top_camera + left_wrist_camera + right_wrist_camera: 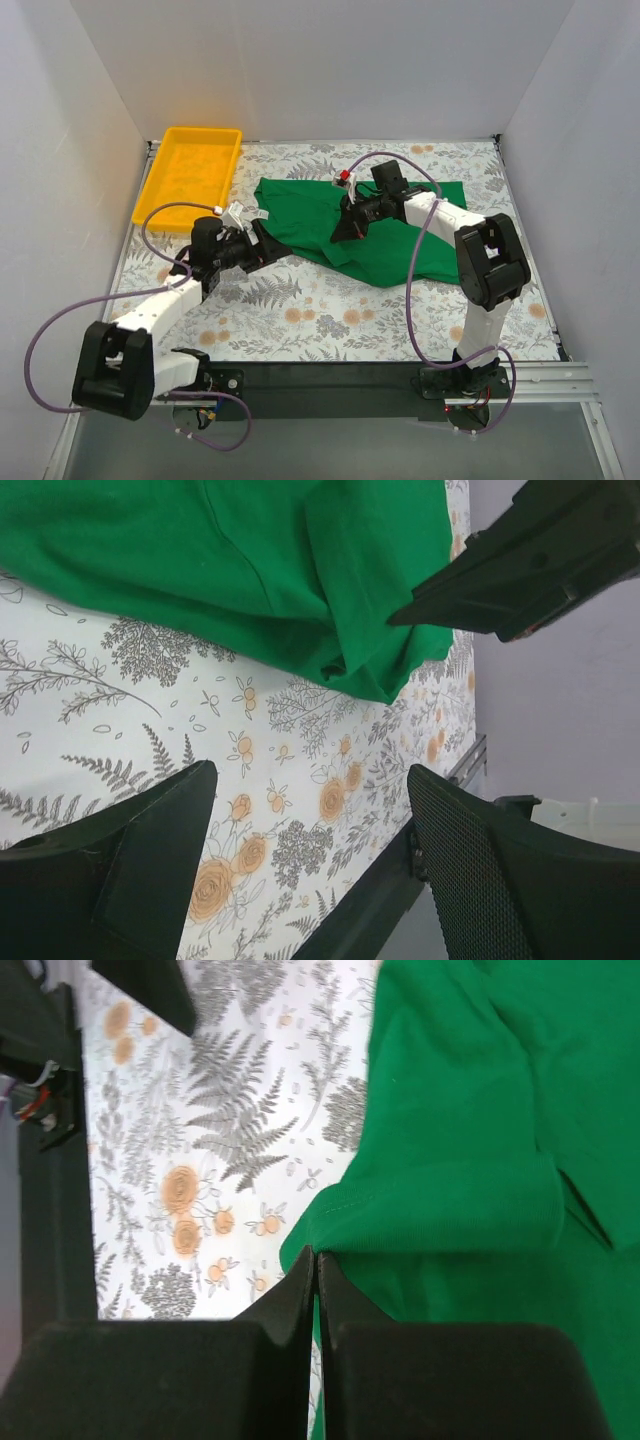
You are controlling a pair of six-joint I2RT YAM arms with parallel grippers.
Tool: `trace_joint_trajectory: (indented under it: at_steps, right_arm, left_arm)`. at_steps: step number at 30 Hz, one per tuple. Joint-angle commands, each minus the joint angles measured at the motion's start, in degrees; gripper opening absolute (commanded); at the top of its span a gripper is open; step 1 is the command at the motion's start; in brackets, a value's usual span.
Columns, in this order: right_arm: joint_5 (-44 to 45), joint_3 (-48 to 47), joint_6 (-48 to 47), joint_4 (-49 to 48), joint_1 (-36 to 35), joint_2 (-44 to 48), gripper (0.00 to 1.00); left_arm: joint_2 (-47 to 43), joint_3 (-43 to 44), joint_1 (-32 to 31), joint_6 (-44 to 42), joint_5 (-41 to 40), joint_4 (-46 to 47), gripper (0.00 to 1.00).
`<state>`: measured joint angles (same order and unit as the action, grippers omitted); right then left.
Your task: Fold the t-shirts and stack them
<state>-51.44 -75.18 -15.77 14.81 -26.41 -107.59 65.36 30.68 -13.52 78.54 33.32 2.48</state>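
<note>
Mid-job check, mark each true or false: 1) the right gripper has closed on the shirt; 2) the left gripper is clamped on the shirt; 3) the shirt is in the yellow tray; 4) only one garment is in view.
1) The right gripper is closed on the t-shirt. True: its fingers pinch a hemmed edge of the green cloth.
2) The left gripper is clamped on the t-shirt. False: its fingers stand apart with only the patterned table between them, and the cloth lies ahead of them.
3) The t-shirt is in the yellow tray. False: it lies rumpled on the table, to the right of the tray.
4) Only one garment is in view. True: the green t-shirt is the only one.
</note>
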Motion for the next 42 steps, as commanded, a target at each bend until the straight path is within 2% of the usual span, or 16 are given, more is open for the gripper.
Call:
trace_joint_trajectory:
  at_steps: [1,6,10,18,21,22,24,25,29,34,42]
  right_arm:
    - [-8.06,0.03,-1.19,-0.92,-0.48,-0.95,0.01]
    - [-9.64,0.12,-1.46,-0.75,-0.48,-1.31,0.01]
    - [-8.15,0.99,-2.07,-0.48,-0.48,-1.04,0.01]
    - [-4.99,7.49,-3.56,0.40,-0.74,1.15,0.01]
    - [-2.89,10.22,-4.00,0.66,-1.09,2.38,0.10]
    - [-2.53,10.75,-4.61,1.44,-1.18,2.65,0.18]
    - [-0.95,11.72,-5.67,2.41,-1.27,3.44,0.27]
    - [-0.16,11.98,-6.02,2.94,-1.18,3.79,0.34]
    - [4.06,12.60,-8.13,4.17,-0.75,6.69,0.48]
    - [6.44,11.90,-11.03,6.28,1.27,9.94,0.56]
    - [10.30,13.74,-15.95,8.40,7.42,19.07,0.60]
  left_arm:
    - [5.71,-0.18,-0.19,5.64,4.21,11.57,0.76]
    - [13.11,1.75,-0.98,8.46,5.26,18.60,0.73]
    - [16.99,3.69,-1.07,9.52,6.40,20.37,0.70]
    - [8.84,1.14,-1.07,6.28,4.83,13.44,0.70]
    - [6.01,-0.61,-1.07,5.66,4.03,10.89,0.70]
    - [4.44,-1.40,-1.07,5.48,3.95,10.27,0.70]
    - [3.02,-1.76,-1.07,5.13,3.77,8.08,0.70]
    - [1.71,-1.93,-1.07,4.78,3.33,7.20,0.70]
    - [-0.85,-2.46,-1.07,4.07,2.54,4.20,0.70]
    - [-1.73,-2.73,-0.98,3.99,3.15,3.23,0.70]
    - [-1.11,-3.25,-1.33,4.08,4.38,3.32,0.70]
